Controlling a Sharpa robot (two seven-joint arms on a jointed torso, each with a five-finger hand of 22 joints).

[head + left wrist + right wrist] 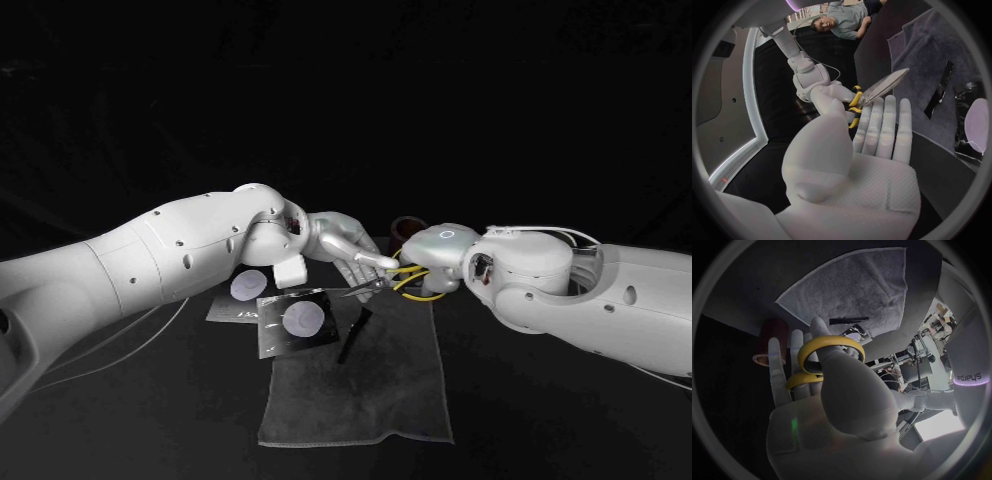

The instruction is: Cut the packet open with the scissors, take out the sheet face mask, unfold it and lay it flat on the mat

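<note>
Right hand (437, 255) gripping scissors (882, 86), packet (300, 320) overlapping mat (368, 400) edge

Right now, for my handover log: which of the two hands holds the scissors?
The right hand: its fingers pass through the yellow handles of the scissors. The left hand is stretched flat, holding nothing.

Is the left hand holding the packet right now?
No: the left hand is flat, fingers straight and palm bare, while the packet lies apart from it at the edge of the mat.
</note>
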